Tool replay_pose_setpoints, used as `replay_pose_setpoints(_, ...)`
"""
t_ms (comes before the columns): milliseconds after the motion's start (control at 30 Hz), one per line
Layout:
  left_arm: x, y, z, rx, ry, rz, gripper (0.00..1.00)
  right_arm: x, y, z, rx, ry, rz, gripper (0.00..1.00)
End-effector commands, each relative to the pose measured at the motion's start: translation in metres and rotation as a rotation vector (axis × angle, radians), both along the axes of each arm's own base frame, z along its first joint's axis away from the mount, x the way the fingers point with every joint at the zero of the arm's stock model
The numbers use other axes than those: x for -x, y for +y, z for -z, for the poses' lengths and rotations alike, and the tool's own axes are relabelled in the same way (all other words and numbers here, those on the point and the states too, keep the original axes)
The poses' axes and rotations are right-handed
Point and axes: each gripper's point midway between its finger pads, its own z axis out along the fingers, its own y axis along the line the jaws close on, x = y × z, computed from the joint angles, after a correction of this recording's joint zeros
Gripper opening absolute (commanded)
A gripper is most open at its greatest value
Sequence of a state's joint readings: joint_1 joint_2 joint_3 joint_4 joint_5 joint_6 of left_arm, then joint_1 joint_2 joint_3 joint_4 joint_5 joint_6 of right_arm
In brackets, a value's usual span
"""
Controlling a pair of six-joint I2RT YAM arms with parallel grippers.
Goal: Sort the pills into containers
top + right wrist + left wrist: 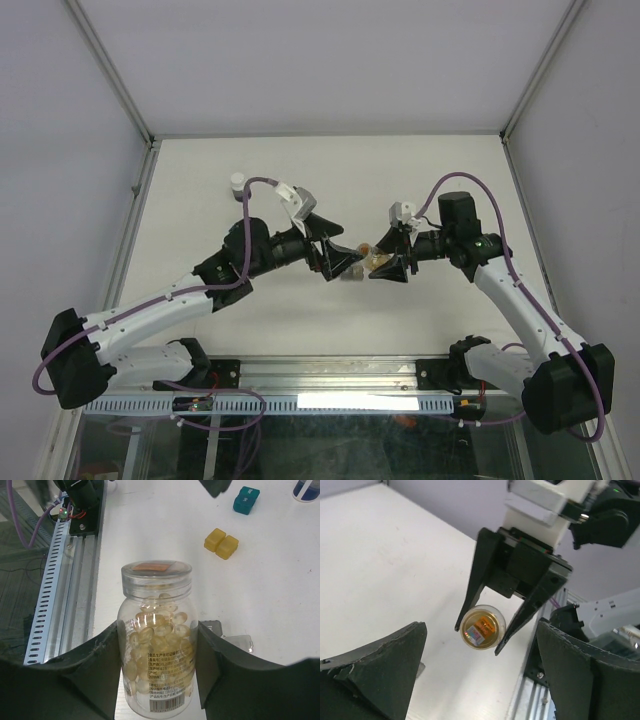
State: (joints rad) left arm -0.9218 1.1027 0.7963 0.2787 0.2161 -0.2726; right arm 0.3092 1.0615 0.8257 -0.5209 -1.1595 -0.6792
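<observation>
My right fingers are closed on the pill bottle, one pad on each side of its clear body, holding it clear of the tabletop. The bottle is packed with pale yellow softgel pills, and its clear cap, with an orange label on top, points away from my right wrist.

My left fingers stand wide apart and hold nothing. From the left wrist I look straight at the capped end of the bottle. It sits in the gap between my left fingers but beyond their tips, touching neither.

From above, the two sets of fingers face each other tip to tip, near together over the middle of the tabletop, with the bottle between them.

Beyond the right fingertips and off to the right lies the amber-yellow container, with the teal container farther out past it; the two are apart. The gray container lies just beside the right-hand finger, partly hidden behind it, with a clear flap next to it; I cannot tell whether that flap is joined to it.
</observation>
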Motion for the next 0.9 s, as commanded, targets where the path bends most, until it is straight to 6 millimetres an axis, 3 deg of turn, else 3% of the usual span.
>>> replay_pose_setpoints(0,-0.014,0.000,-0.003,0.061,0.251,-0.132,0.92,-0.008,0.003,-0.021,-0.033,-0.075,-0.002,0.00)
replay_pose_setpoints(267,-0.010,-0.023,0.012,-0.054,0.274,-0.137,0.75,-0.009,0.002,-0.021,-0.030,-0.075,0.001,0.00)
replay_pose_setpoints(633,-0.004,-0.035,0.017,-0.081,0.279,-0.077,0.64,-0.010,0.002,-0.020,-0.030,-0.074,0.002,0.00)
replay_pose_setpoints(867,0.005,-0.043,0.019,-0.097,0.281,-0.009,0.49,-0.009,0.002,-0.021,-0.031,-0.074,0.001,0.00)
